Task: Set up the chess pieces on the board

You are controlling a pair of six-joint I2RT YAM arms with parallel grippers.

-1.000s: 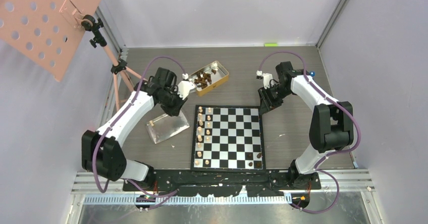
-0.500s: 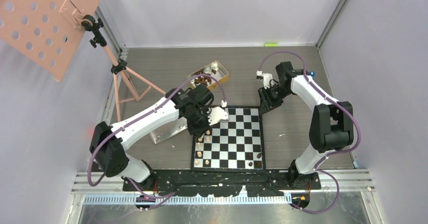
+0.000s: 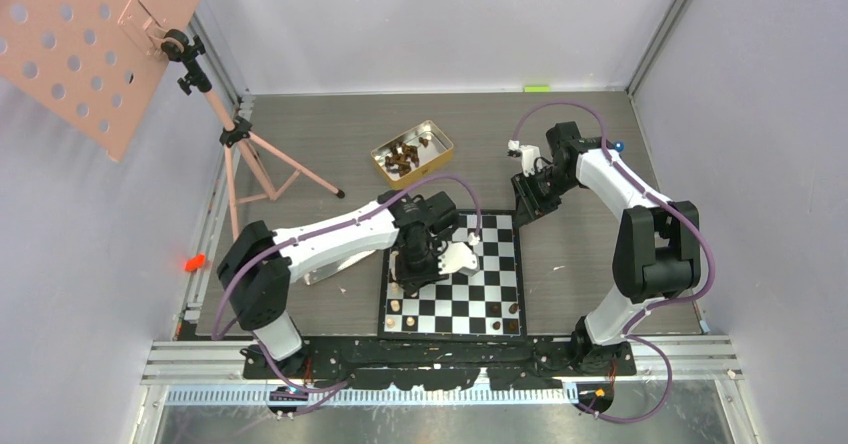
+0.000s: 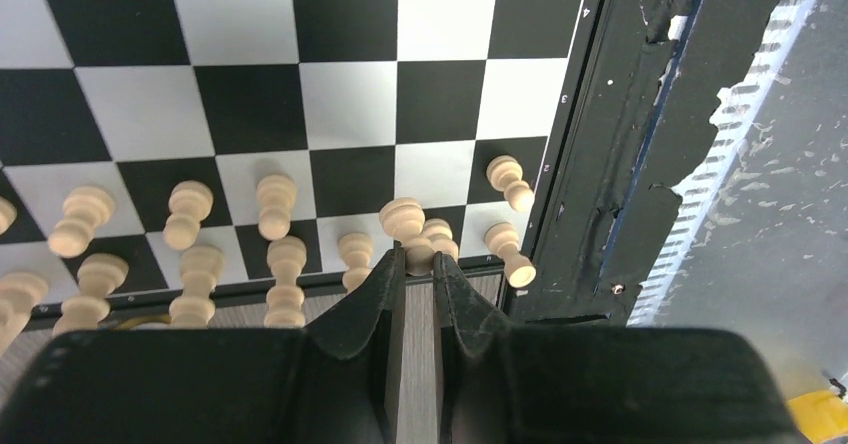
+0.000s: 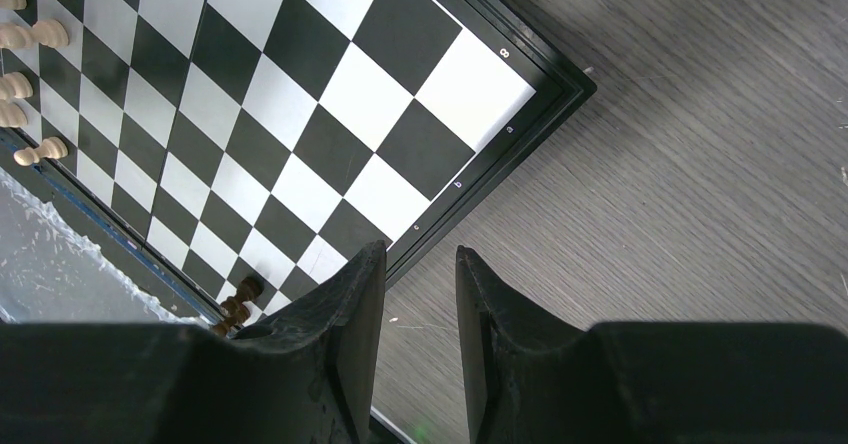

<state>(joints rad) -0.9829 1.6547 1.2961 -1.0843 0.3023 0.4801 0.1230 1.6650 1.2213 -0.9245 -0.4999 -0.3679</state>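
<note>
Swung over from the tin (image 3: 430,164) — left gripper (image 4: 412,260) now clenched on a pale chessman (image 4: 404,220) at the board (image 4: 350,104) edge.

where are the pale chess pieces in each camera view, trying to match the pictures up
top external: pale chess pieces at the bottom-left part of the board.
left wrist: the pieces stand in rows along the lower edge of the board.
right wrist: a few pieces sit small in the top-left corner.
shared landmark: the board's black border, seen in all three views.
</note>
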